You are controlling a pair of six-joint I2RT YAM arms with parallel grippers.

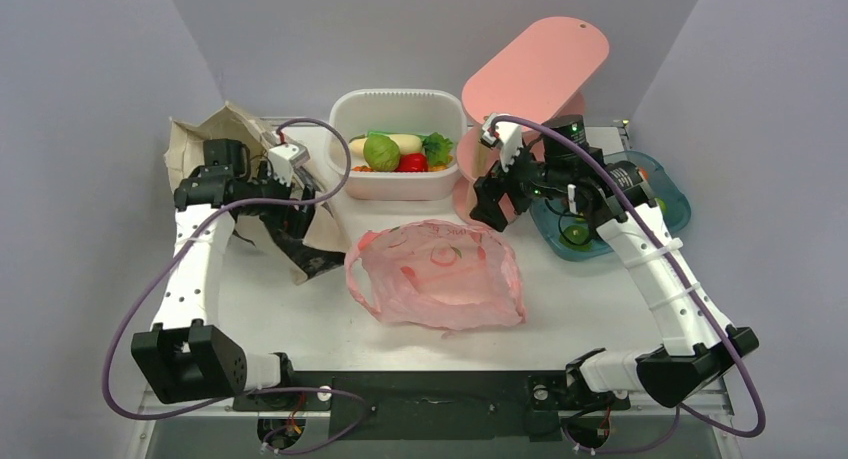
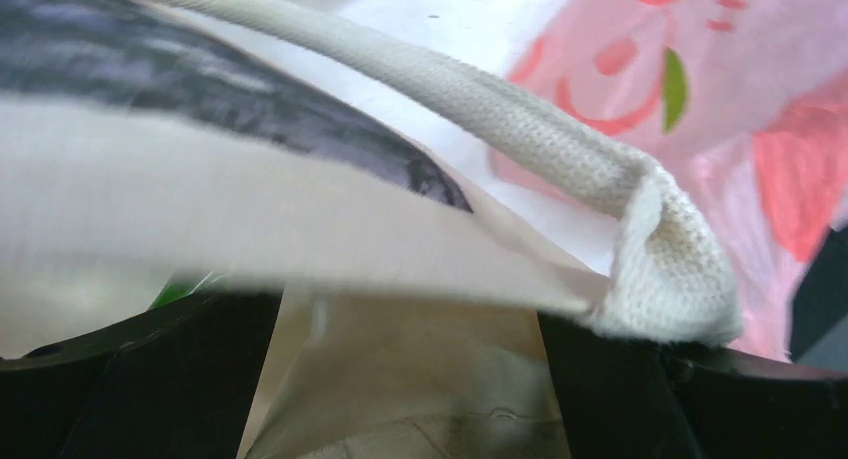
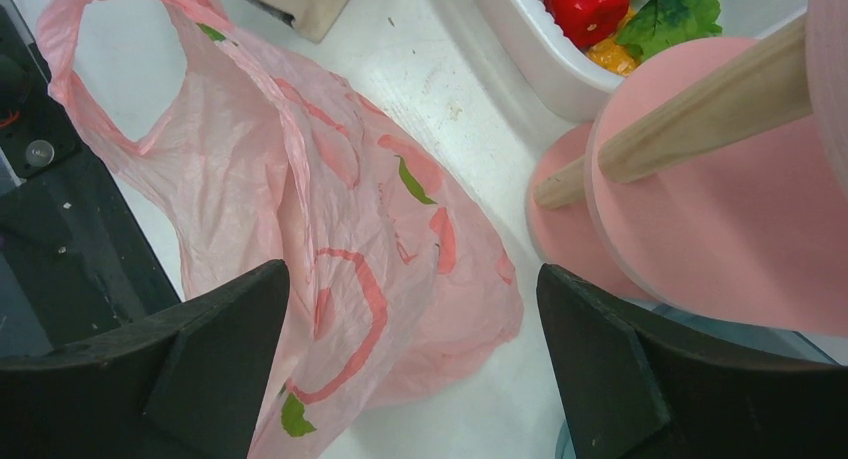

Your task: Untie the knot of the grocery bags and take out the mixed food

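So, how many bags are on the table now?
2. The pink plastic bag lies flat in the middle, in front of the white tub; the beige canvas tote lies crumpled at the far left. No other bag shows.

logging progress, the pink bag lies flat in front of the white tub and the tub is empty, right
No. The pink bag does lie flat in front of the white tub, but the top view shows it holding a round green vegetable and a red pepper.
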